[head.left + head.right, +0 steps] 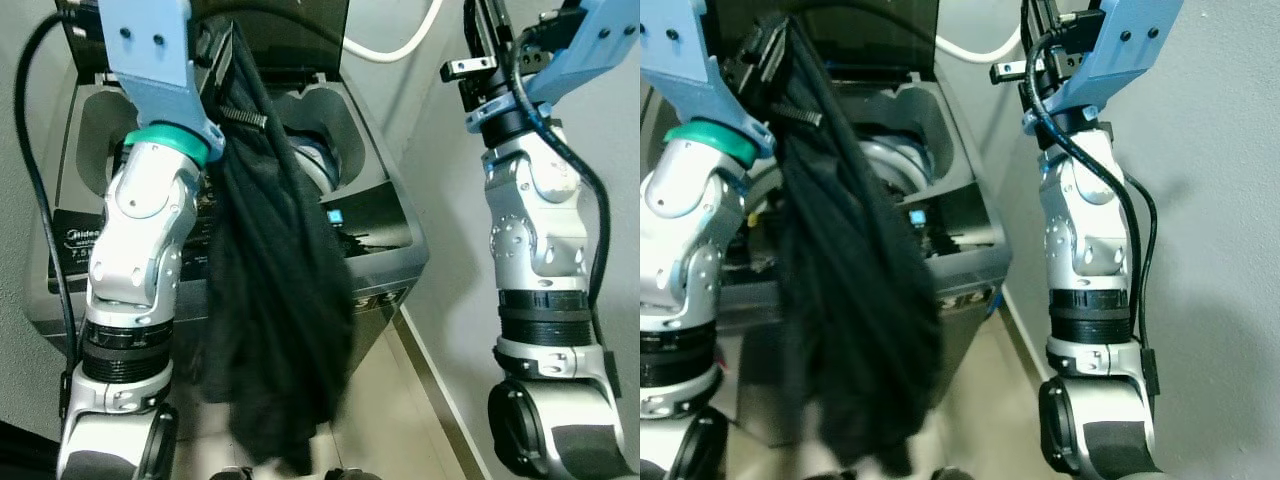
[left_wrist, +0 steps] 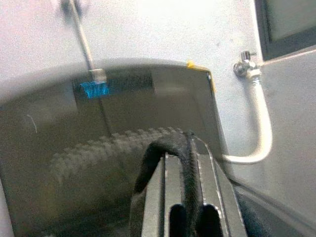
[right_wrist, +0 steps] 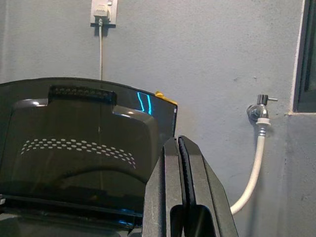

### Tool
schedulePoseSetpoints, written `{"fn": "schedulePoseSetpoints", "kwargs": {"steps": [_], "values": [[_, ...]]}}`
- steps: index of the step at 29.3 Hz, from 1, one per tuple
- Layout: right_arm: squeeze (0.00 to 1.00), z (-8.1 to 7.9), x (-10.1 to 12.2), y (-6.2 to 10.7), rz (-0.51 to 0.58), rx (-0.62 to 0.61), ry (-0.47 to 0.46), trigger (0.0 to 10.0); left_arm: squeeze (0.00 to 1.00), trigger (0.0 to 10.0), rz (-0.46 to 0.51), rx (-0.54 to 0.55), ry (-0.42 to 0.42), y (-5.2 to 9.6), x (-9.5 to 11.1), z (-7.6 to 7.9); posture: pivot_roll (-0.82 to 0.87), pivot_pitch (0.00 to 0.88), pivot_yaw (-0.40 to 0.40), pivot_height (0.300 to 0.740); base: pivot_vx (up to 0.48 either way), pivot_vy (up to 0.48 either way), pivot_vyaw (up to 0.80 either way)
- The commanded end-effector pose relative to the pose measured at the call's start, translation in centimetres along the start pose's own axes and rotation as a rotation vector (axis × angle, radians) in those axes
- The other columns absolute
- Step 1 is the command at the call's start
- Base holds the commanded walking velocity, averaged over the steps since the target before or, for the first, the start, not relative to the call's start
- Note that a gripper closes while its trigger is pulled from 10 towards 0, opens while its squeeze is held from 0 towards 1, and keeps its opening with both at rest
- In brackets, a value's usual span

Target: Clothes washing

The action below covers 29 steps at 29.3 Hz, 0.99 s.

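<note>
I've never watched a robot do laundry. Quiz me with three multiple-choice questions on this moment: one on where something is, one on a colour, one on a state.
1. Where does the garment hang?
A. From the left gripper, before the washing machine
B. Down inside the drum
C. Flat on the floor

2. What colour is the garment?
A. White
B. Black
C. Red

3. How is the washing machine's lid?
A. Shut flat
B. Taken off
C. Raised open

Answers:
1. A: the left gripper pinches the cloth above the washing machine, and it dangles down past the machine's front.
2. B: the cloth is black all over.
3. C: the dark lid stands upright against the wall, and the drum's opening is uncovered.

The right gripper is raised, shut and holding nothing.
</note>
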State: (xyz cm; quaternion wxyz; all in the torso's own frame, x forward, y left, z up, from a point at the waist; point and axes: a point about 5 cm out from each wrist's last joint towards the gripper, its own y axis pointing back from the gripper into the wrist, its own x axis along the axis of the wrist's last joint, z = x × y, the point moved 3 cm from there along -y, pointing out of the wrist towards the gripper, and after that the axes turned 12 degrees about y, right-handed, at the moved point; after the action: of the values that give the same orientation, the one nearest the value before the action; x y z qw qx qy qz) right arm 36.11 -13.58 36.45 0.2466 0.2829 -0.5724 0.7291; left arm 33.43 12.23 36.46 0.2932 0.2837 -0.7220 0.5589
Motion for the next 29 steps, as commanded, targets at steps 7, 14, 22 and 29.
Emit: {"fn": "schedulePoseSetpoints", "kwargs": {"steps": [7,14,22,29], "values": [[0.00,-2.1,2.0,-0.8,0.096,0.110,-0.045,10.0,0.00,10.0,0.269,0.208,-0.660,-6.5,5.0,-4.5,0.03,0.000,-0.039,0.740,0.000,0.000,0.00],[0.00,-2.3,2.5,-0.2,0.114,0.114,-0.063,10.0,0.00,10.0,0.178,0.414,-0.724,-10.2,7.5,-10.2,0.02,0.000,-0.017,0.740,0.000,0.000,0.00],[0.00,-3.0,1.7,0.8,0.069,0.139,-0.064,10.0,0.00,10.0,-0.460,0.219,0.038,-7.0,-7.7,-6.6,0.01,0.038,-0.017,0.740,0.000,0.000,0.00],[0.00,-3.1,1.3,1.3,0.040,0.172,-0.070,10.0,0.00,10.0,-0.698,0.188,0.228,-2.2,-14.4,-5.0,0.02,0.062,-0.034,0.740,0.000,0.000,0.00]]}}
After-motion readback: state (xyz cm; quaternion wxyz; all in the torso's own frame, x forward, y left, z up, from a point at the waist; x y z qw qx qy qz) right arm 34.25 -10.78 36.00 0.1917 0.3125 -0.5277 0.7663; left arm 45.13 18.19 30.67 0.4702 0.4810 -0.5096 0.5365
